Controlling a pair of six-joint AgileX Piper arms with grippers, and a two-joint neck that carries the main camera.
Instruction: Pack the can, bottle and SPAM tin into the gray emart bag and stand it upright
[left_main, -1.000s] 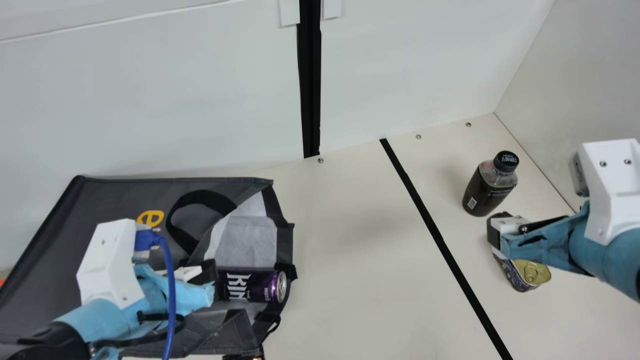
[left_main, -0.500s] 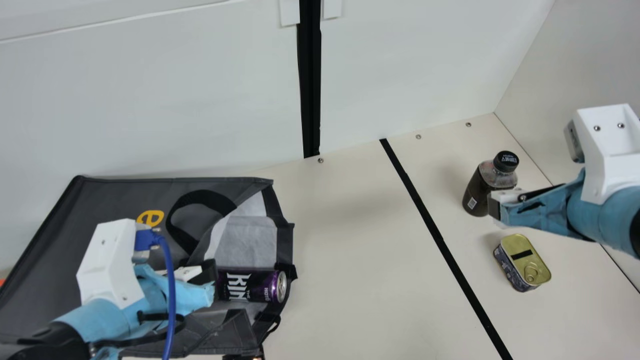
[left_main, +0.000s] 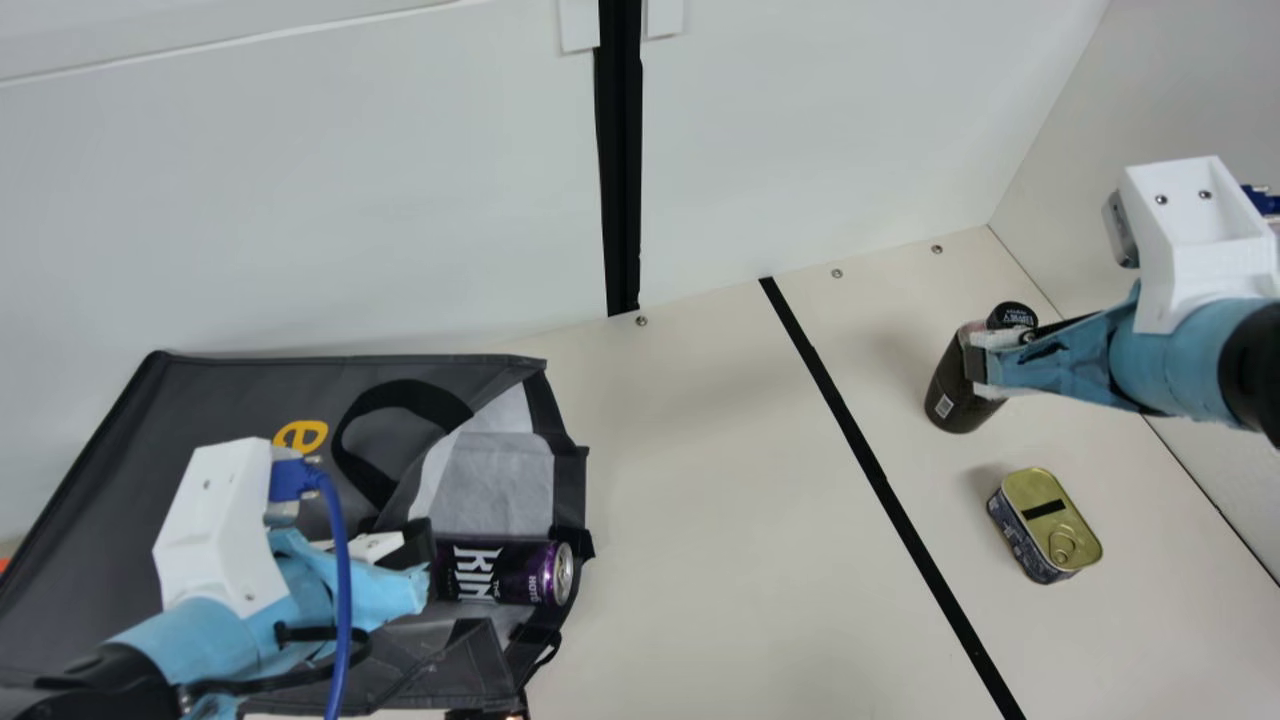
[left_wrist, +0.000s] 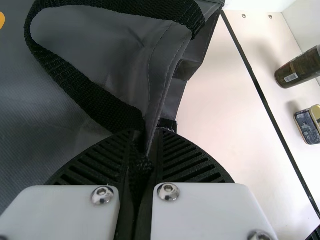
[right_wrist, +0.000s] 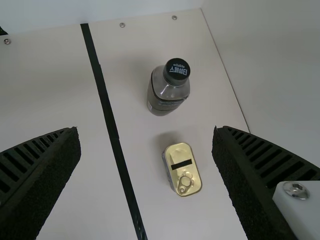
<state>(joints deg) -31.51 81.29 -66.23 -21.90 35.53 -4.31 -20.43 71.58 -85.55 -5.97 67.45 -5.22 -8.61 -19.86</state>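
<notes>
The gray emart bag (left_main: 230, 400) lies flat on the counter (left_main: 700, 480), its mouth turned toward the bottle and tin, and the left fingers (left_wrist: 185, 160) are closed on its cloth edge, with part of the black strap (left_wrist: 82, 95) pinched between them. The cloth looks thin and floppy, liable to fold inward, so that hold on the hem probably matters for keeping the mouth spread. The can (left_main: 510, 572) rests on its side just within the opening; its smooth round wall should roll readily, and it likely needs to sit deeper before the bag is stood up. The bottle (right_wrist: 167, 92) stands on the counter beyond the black tape line (left_main: 870, 470), with the SPAM tin (right_wrist: 182, 172) near it, lid up. The right fingers (right_wrist: 240, 180) are spread wide and hold nothing, above the counter. The bottle, if full, will be the tall, top-heavy piece; I would take it around the straight body below the shoulder, since the sloping neck offers poor purchase. The tin seems stiff and squat, best gripped across its narrower width by the side walls, low enough to avoid slipping off the rounded rim, and leaving the pull ring untouched.
</notes>
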